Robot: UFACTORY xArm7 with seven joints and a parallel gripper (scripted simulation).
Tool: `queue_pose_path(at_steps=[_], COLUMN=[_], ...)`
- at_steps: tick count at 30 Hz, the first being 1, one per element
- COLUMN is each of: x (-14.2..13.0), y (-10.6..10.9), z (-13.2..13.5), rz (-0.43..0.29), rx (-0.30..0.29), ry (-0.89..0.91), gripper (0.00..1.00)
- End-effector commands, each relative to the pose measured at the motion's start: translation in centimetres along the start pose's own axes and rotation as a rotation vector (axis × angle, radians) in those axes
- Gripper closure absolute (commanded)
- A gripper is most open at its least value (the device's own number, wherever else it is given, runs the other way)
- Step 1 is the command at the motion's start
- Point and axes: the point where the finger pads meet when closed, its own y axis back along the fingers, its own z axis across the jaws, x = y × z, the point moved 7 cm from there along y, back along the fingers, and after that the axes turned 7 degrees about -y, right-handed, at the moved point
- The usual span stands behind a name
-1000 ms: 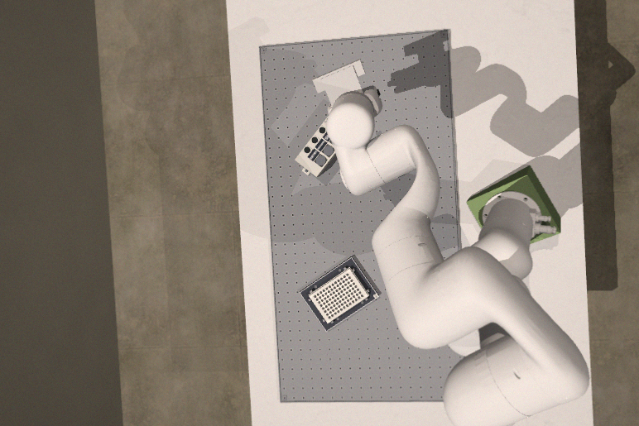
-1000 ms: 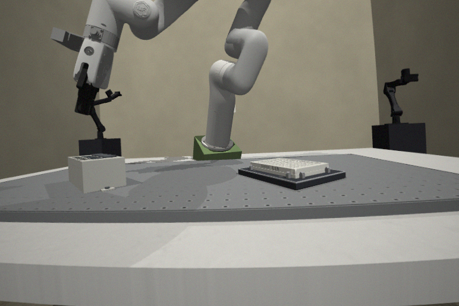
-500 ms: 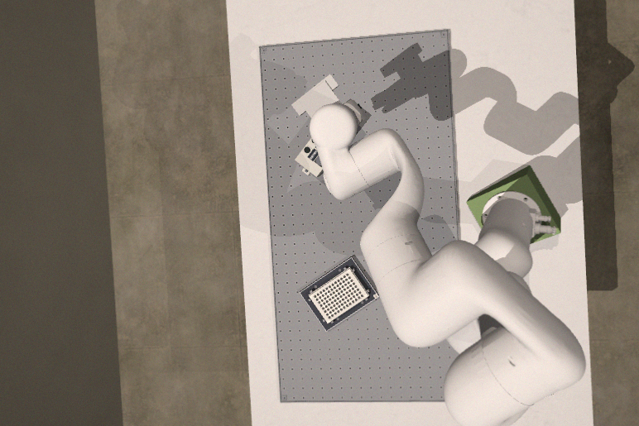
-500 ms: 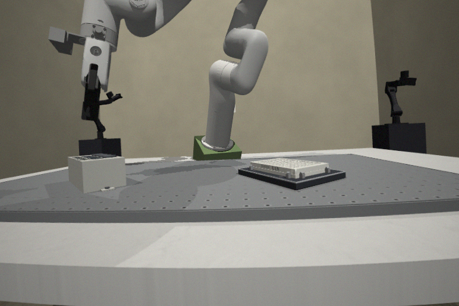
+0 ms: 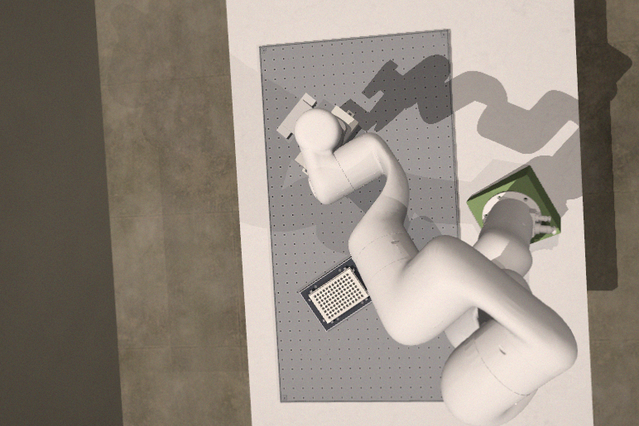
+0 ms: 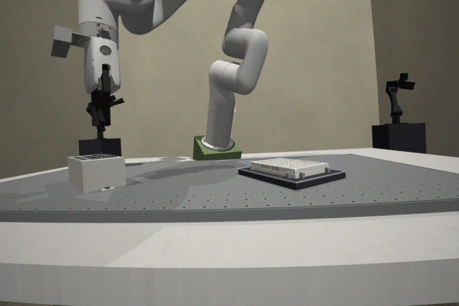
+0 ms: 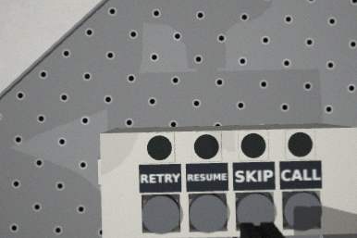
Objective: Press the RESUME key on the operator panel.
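The operator panel (image 7: 228, 182) is a white box on the perforated plate, seen from above in the wrist view. Its keys read from left to right RETRY (image 7: 161, 213), RESUME (image 7: 207, 213), SKIP (image 7: 254, 210) and CALL (image 7: 301, 210). Each round lamp sits above its label, and all the lamps are dark, including RESUME's lamp (image 7: 206, 146). My gripper (image 7: 259, 231) is shut and empty. Its dark tips show at the bottom edge, near the SKIP key and to the right of RESUME. In the exterior view the gripper (image 6: 100, 123) points straight down, well above the panel (image 6: 97, 172).
A white well plate on a dark base (image 6: 291, 169) lies at the middle right of the plate. The arm's green base (image 6: 216, 148) stands behind. A black robot arm (image 6: 398, 135) is at the far right, and another stands behind the panel. A small tab (image 6: 106, 188) lies at the panel's foot.
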Motion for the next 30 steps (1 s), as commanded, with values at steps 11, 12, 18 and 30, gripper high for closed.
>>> queue_pose_path(at_steps=[11, 12, 18, 30], x=[0.1, 0.1, 0.1, 0.1], y=[-1.7, -1.9, -2.6, -2.9], z=[-0.1, -0.1, -0.1, -0.1], rz=[0.0, 0.0, 0.0, 0.0], rx=[0.004, 0.004, 0.004, 0.004], ry=[0.006, 0.006, 0.006, 0.006], gripper=[1.0, 1.0, 1.0, 1.0])
